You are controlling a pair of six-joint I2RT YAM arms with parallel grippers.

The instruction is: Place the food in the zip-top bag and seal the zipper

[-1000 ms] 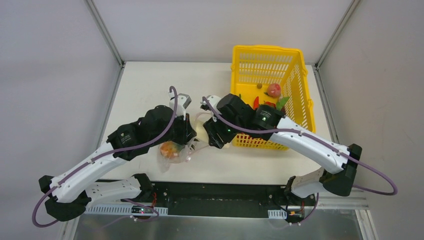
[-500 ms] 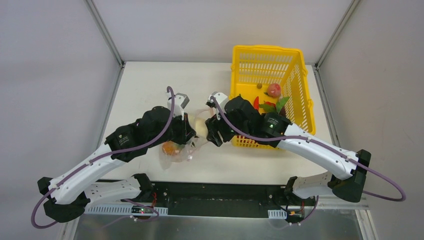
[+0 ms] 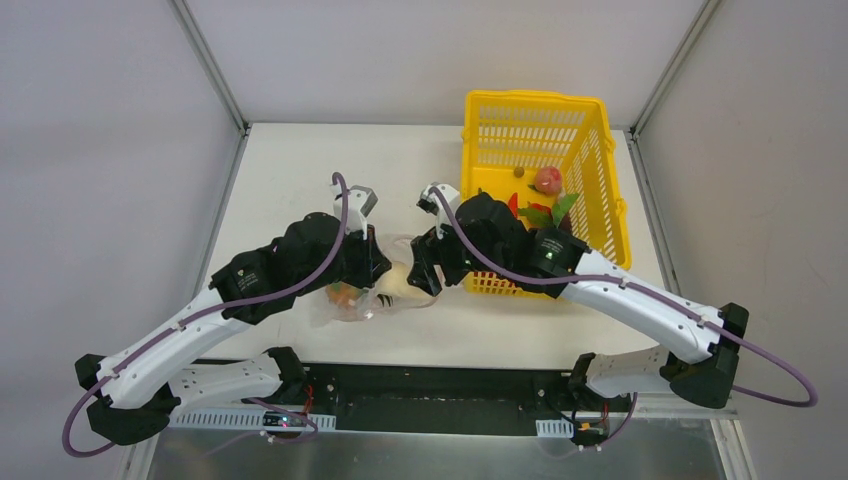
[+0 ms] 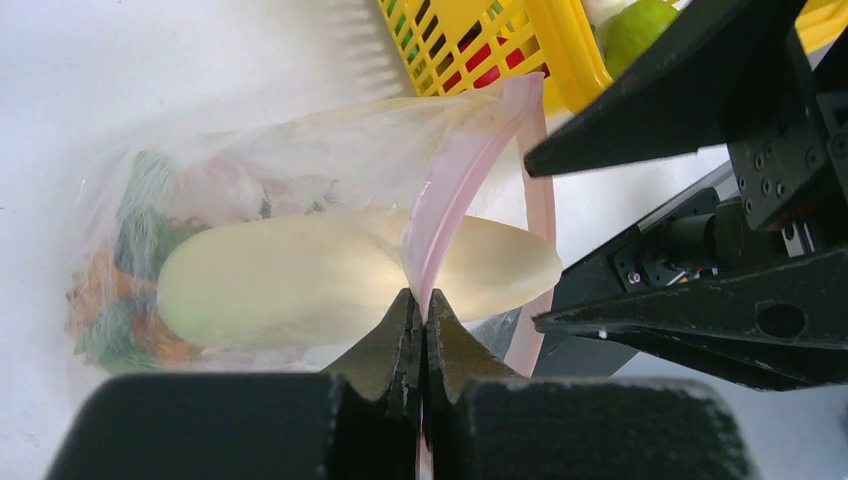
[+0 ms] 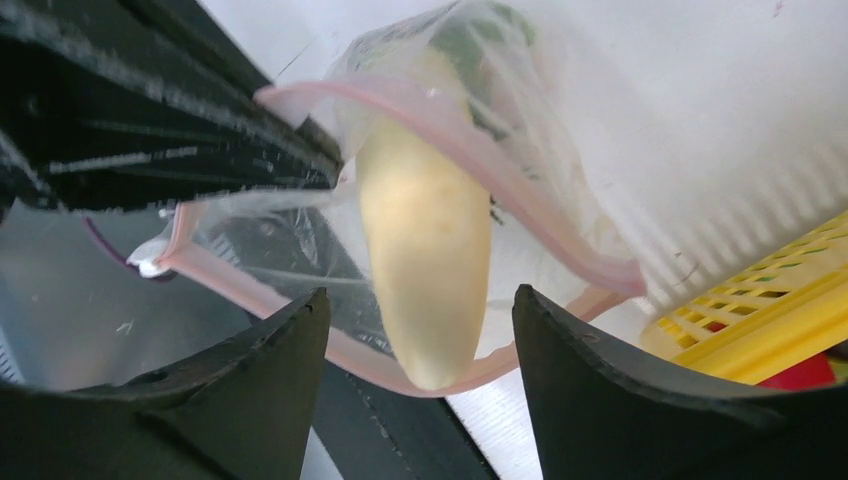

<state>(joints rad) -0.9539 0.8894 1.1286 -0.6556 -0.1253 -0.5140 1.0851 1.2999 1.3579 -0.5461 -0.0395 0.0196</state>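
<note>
Standing at the far right of the table (image 3: 290, 170), the yellow basket (image 3: 535, 96) holds red and green toy pieces (image 3: 547, 180), with the right arm lying across its near corner. The zip-top bag (image 4: 280, 160) lies between the grippers, clear, crinkled, mouth agape. The left gripper (image 4: 420, 318) is clenched on the pink zipper (image 4: 465, 165). The white radish (image 4: 290, 280) lies halfway in, its tip between the released, spread jaws of the right gripper (image 5: 420, 295), touching neither. Green and orange pieces (image 4: 140, 225) sit deeper inside.
</note>
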